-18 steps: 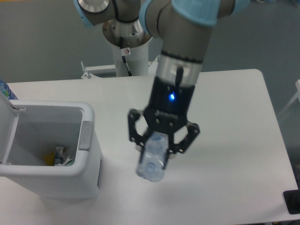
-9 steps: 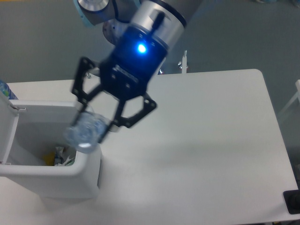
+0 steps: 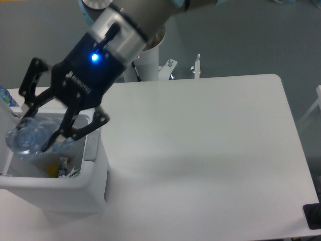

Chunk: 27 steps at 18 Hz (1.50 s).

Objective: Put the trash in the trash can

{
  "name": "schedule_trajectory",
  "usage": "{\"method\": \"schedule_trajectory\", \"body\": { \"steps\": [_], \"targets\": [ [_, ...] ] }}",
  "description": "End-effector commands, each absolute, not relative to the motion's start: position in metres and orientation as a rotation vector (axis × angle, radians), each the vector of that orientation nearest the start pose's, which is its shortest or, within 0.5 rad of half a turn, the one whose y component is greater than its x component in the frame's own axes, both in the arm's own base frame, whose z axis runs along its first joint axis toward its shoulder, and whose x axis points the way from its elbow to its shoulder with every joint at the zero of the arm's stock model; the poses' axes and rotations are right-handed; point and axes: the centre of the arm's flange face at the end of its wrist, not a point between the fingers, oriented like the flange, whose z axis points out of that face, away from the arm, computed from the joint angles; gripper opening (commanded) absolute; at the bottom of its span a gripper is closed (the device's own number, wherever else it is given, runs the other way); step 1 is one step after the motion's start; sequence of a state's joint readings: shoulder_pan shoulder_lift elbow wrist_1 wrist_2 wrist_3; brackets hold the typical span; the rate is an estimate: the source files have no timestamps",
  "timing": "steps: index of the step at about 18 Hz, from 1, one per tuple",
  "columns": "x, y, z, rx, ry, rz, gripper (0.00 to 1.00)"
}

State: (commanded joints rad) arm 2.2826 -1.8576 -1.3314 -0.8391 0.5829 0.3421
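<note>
Clear bottle (image 3: 31, 138) — gripper-held (image 3: 37, 131) — above white bin (image 3: 93, 170).

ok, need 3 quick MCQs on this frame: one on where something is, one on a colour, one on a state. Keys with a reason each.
1. Where is the bottle?
A. lying on the table
B. held over the open bin
C. on the floor

2. What colour is the light on the wrist?
A. blue
B. red
C. green

3. The end effector is:
A. open and empty
B. out of view
C. shut on the bottle

Answers:
1 B: the bottle hangs above the bin opening.
2 A: the light glows blue.
3 C: the end effector has its fingers clamping the bottle.
</note>
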Motion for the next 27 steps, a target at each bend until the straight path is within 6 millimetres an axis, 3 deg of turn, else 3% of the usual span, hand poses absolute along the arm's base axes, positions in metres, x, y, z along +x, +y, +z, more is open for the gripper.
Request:
{"method": "schedule_trajectory", "body": {
  "steps": [1,2,3,6,8,13,18,23,27],
  "targets": [
    [-0.244,0.614,0.57,-2.062,0.009,-0.581,0.25],
    [-0.244,0.616,0.569,-2.063,0.015,-0.58,0.37],
    [-0.244,0.616,0.568,-2.061,0.025,-0.576,0.58],
    [-0.243,0.614,0.562,-2.064,0.058,-0.562,0.95],
    [-0.242,0.613,0.556,-2.069,0.057,-0.568,1.0],
    [-0.251,0.61,0.554,-2.072,0.034,-0.564,1.0],
    [-0.312,0.586,0.546,-2.073,-0.084,-0.516,1.0],
    [-0.375,0.56,0.508,-2.191,-0.261,-0.343,1.0],
    [-0.415,0.533,0.474,-2.267,-0.292,-0.229,1.0]
  ]
}}
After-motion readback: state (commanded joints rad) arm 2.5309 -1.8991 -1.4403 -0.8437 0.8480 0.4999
